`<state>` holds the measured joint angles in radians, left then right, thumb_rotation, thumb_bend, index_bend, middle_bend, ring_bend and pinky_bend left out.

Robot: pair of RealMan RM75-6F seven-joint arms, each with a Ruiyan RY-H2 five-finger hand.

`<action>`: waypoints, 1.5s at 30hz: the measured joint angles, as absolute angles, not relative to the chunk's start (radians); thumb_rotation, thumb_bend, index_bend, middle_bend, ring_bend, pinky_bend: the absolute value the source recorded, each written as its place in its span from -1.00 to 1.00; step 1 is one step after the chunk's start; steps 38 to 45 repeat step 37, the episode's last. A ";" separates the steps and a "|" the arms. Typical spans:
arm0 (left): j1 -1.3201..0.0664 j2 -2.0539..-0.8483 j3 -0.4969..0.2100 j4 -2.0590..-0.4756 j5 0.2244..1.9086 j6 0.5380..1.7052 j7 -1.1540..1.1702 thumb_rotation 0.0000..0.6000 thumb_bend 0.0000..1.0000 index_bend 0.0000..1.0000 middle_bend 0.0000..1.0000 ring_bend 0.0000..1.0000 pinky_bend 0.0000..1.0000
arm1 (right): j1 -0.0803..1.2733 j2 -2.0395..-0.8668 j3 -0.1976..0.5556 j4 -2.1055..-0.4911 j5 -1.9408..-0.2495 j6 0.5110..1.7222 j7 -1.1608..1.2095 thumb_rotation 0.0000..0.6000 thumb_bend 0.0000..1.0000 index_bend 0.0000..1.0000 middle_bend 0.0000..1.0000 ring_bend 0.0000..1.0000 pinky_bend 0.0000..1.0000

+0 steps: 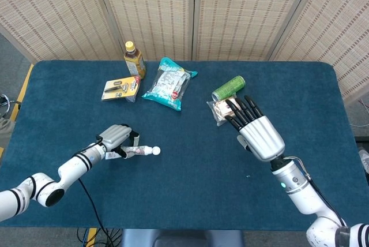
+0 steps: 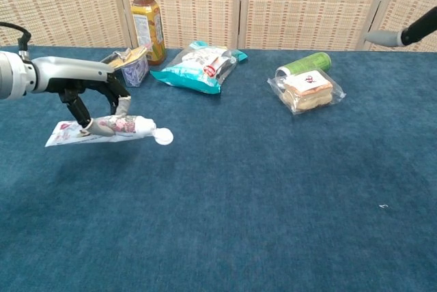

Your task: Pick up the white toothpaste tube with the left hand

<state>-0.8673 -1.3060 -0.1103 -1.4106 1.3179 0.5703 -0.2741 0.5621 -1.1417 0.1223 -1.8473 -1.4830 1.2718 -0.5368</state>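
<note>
Left hand holding the toothpaste tube low over the blue surface

The left hand (image 2: 92,97) has its fingers (image 2: 121,106) closed around the white, flower-printed toothpaste tube (image 2: 109,129), which lies near-level at the front left, cap toward centre. The grasp looks made; what remains is a clear lift, keeping the tube steady. The right hand (image 1: 255,130) hangs with fingers spread, holding nothing, above the wrapped sandwich (image 2: 307,90).

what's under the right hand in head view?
The right hand, open, hangs over the wrapped sandwich; its fingers cover the pack's right part. The green can behind stays visible. The cloth under the palm is hidden.
</note>
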 measured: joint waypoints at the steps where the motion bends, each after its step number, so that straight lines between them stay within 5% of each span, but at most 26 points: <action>1: -0.865 -1.312 -0.105 -1.399 1.317 0.576 -0.258 1.00 -0.15 -0.10 -0.05 -0.43 -0.71 | 0.559 -1.139 0.122 -1.844 -1.482 1.272 -0.534 1.00 -0.54 -0.43 -0.90 -1.00 -1.00; 5: -0.857 -1.320 -0.091 -1.382 1.304 0.592 -0.215 1.00 -0.14 -0.35 -0.36 -0.66 -0.72 | 0.548 -1.127 0.125 -1.836 -1.473 1.276 -0.518 1.00 -0.54 -0.43 -0.91 -1.00 -1.00; 11: -0.833 -1.293 -0.090 -1.404 1.275 0.615 -0.216 1.00 -0.14 -0.52 -0.46 -0.81 -0.75 | 0.524 -1.099 0.129 -1.829 -1.470 1.297 -0.501 1.00 -0.54 -0.43 -0.90 -1.00 -1.00; 18: -0.755 -1.210 -0.094 -1.483 1.263 0.739 -0.229 1.00 -0.15 -0.53 -0.47 -0.80 -0.75 | 0.466 -1.034 0.121 -1.821 -1.458 1.330 -0.462 1.00 -0.54 -0.43 -0.90 -1.00 -1.00; 37: -0.319 -1.092 -0.036 -1.601 1.225 1.351 -0.029 1.00 -0.28 -0.54 -0.47 -0.80 -0.77 | 0.252 -0.995 0.055 -1.782 -1.369 1.446 -0.339 1.00 -0.52 -0.55 -0.86 -1.00 -0.89; 45: -0.319 -1.092 -0.036 -1.601 1.225 1.351 -0.029 1.00 -0.28 -0.54 -0.47 -0.80 -0.77 | 0.252 -0.995 0.055 -1.782 -1.369 1.446 -0.339 1.00 -0.52 -0.55 -0.86 -1.00 -0.89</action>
